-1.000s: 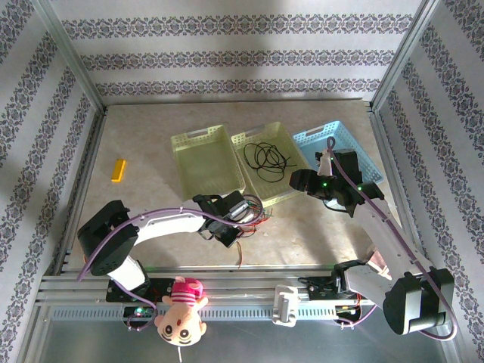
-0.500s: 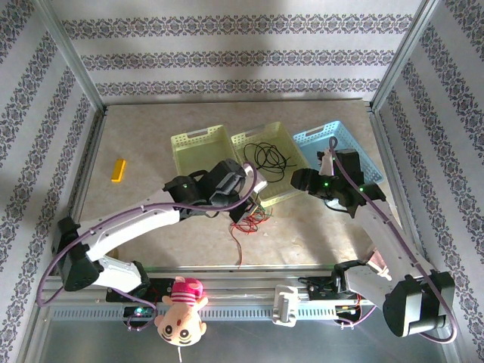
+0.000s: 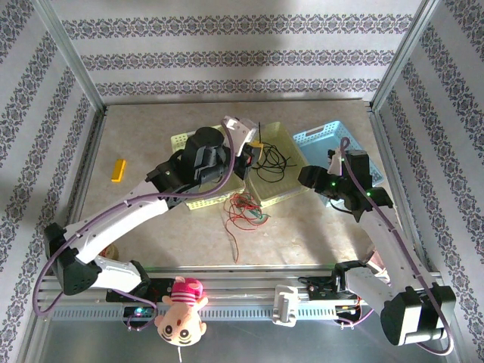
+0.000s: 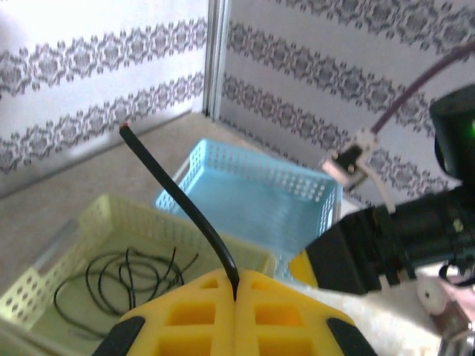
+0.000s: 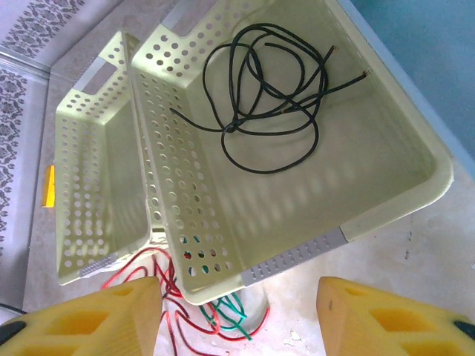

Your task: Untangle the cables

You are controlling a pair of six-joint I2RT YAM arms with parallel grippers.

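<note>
Left claw (image 4: 234, 288) pinching black cable (image 4: 175, 195) above yellow basket (image 4: 105, 205)

The tabletop (image 3: 151, 136) was covered from above and behind by the top camera. The left wrist camera was aimed nearly level past the left tool (image 4: 236, 283); the right, steeply downward, close. The middle basket (image 5: 356, 185) was shared by all.

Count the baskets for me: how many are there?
3: left yellow basket, middle yellow basket holding a black cable, blue basket on the right. None seems hidden.
</note>
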